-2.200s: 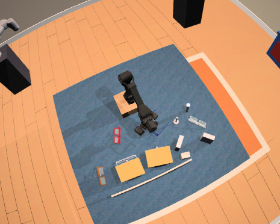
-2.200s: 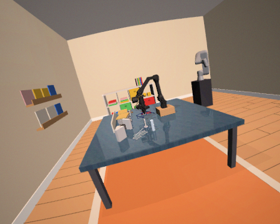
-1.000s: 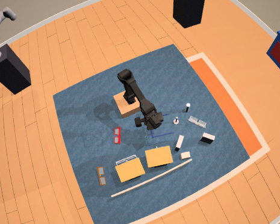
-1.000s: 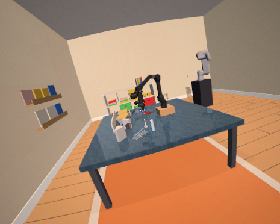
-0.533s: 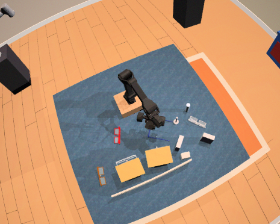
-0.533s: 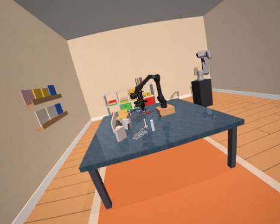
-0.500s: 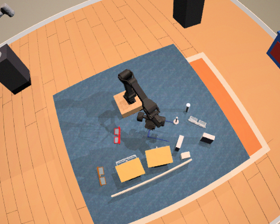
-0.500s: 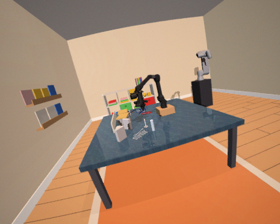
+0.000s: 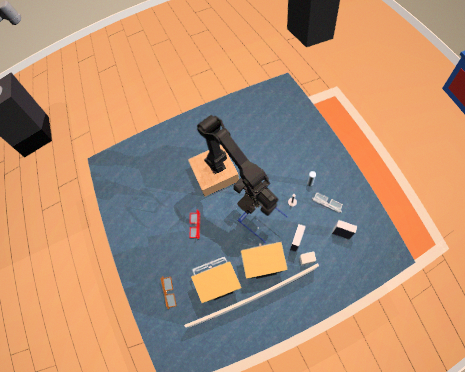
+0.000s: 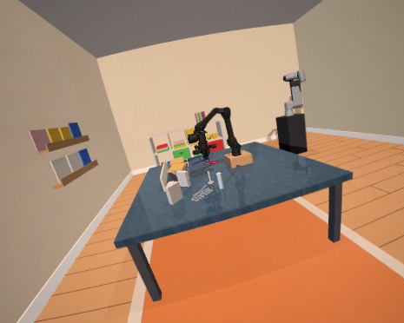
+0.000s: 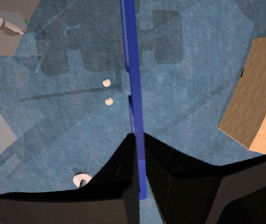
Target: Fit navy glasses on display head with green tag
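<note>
The navy glasses point(image 9: 254, 232) point(image 11: 136, 100) hang open below the arm's hand, clear of both heads. My gripper point(image 10: 207, 157) point(image 11: 136, 138) is shut on their front frame; in the top view the hand hides its fingertips. Two display heads show as yellow-topped blocks: one point(image 9: 264, 260) stands just beyond the glasses, with a small nose tip at its near edge, and looks bare. The other head point(image 9: 216, 283) is to its left, with pale-framed glasses point(image 9: 209, 265) at its front. No green tag can be made out on either head.
Red glasses point(image 9: 198, 225) point(image 10: 211, 163) and brown glasses point(image 9: 173, 293) lie left. Right of the hand are a small stand point(image 9: 292, 201) point(image 11: 82, 180), a white cylinder point(image 9: 312, 178) point(image 10: 220, 181), pale glasses point(image 9: 327, 202) and white boxes point(image 9: 298, 236) point(image 9: 345, 228). A long white bar point(image 9: 251, 296) runs behind the heads.
</note>
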You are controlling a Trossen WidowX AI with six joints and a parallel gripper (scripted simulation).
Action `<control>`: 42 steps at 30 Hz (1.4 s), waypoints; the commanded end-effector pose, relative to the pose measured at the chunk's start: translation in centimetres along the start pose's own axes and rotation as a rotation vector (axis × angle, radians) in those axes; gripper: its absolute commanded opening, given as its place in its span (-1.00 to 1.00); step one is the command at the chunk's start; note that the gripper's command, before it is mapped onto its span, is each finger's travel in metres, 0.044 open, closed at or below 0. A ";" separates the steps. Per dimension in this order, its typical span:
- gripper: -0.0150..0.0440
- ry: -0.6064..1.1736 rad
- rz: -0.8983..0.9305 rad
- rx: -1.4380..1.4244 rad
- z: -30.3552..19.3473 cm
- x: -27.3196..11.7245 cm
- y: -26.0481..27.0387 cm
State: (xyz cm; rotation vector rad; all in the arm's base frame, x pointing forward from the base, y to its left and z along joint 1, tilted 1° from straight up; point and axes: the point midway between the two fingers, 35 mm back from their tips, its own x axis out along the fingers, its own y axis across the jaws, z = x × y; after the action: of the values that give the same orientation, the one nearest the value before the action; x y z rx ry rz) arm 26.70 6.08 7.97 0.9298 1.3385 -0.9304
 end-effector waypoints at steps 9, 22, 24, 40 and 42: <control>-0.49 0.001 0.000 0.391 -1.3 -0.2 0.7; -0.49 0.001 -0.001 0.654 -1.9 0.5 0.7; -0.49 -0.002 -0.002 0.656 -1.9 0.6 0.7; -0.49 -0.002 -0.002 0.656 -2.0 2.1 1.0; -0.49 -0.002 -0.002 0.656 -2.0 2.2 1.0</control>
State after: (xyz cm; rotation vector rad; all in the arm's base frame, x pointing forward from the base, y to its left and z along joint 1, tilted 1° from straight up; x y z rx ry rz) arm 26.95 8.33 6.17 1.4155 1.0408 -1.4009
